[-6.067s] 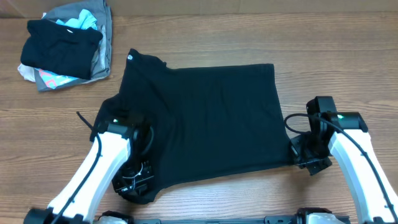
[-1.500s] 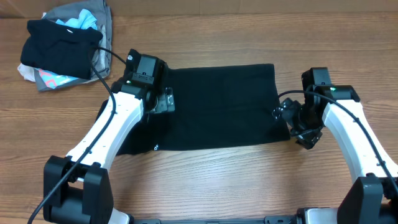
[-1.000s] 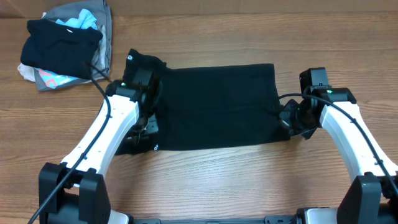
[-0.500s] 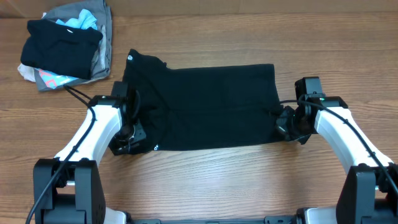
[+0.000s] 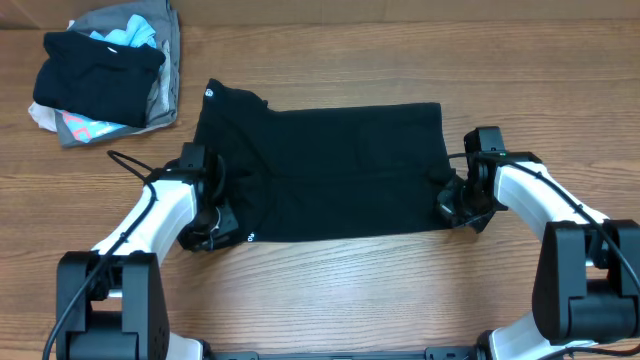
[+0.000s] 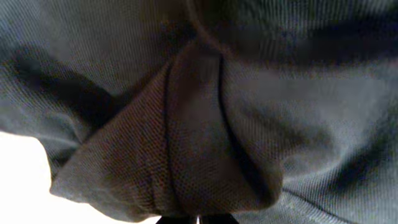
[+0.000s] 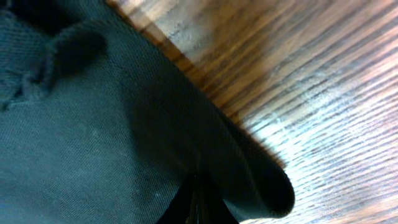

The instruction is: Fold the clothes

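Observation:
The black T-shirt point(image 5: 340, 170) lies flat in the middle of the table, folded to a wide band, with its white logo point(image 5: 210, 93) at the far left corner. My left gripper point(image 5: 207, 228) is at the shirt's near left corner. In the left wrist view its jaws point(image 6: 196, 219) are shut with bunched black fabric point(image 6: 186, 137) over them. My right gripper point(image 5: 452, 208) is at the shirt's near right corner. In the right wrist view its jaws point(image 7: 199, 202) are shut on the curled-up fabric edge point(image 7: 93, 137).
A heap of mixed black, grey, light-blue and pink garments point(image 5: 105, 70) sits at the far left corner. Bare wooden table point(image 5: 330, 290) runs along the front, and it also shows in the right wrist view point(image 7: 311, 93).
The shirt's near part has been folded over, making it narrower. My left arm moved forward to the near left corner. My right gripper moved left onto the near right corner.

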Controlling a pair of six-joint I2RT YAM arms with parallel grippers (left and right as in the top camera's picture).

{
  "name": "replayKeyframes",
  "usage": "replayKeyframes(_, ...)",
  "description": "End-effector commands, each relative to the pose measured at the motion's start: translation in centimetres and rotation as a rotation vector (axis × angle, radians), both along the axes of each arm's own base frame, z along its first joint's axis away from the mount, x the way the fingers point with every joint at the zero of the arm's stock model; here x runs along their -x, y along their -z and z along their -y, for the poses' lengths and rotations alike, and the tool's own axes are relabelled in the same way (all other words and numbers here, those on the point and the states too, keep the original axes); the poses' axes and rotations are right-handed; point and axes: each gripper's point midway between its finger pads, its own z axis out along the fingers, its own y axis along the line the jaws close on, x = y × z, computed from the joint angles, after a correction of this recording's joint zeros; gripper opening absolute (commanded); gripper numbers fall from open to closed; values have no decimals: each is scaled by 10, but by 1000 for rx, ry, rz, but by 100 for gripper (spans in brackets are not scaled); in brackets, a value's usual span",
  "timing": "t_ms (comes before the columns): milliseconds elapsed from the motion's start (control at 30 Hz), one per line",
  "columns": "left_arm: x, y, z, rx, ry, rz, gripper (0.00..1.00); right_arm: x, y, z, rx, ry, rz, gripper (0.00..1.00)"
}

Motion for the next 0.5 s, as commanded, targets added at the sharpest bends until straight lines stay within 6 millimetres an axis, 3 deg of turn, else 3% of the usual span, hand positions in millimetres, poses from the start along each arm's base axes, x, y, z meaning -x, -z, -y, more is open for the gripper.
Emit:
replayKeyframes(0, 3, 7, -9, -10, -5, -20, 4, 7, 15, 1, 12, -8, -45, 4)
replayKeyframes(267, 18, 35, -25, -19, -34, -138, 4, 11, 15, 6, 40, 19, -63, 4)
replayKeyframes(467, 27, 47, -56, -94, -99, -194, 4, 18, 15, 16, 98, 24, -94, 4)
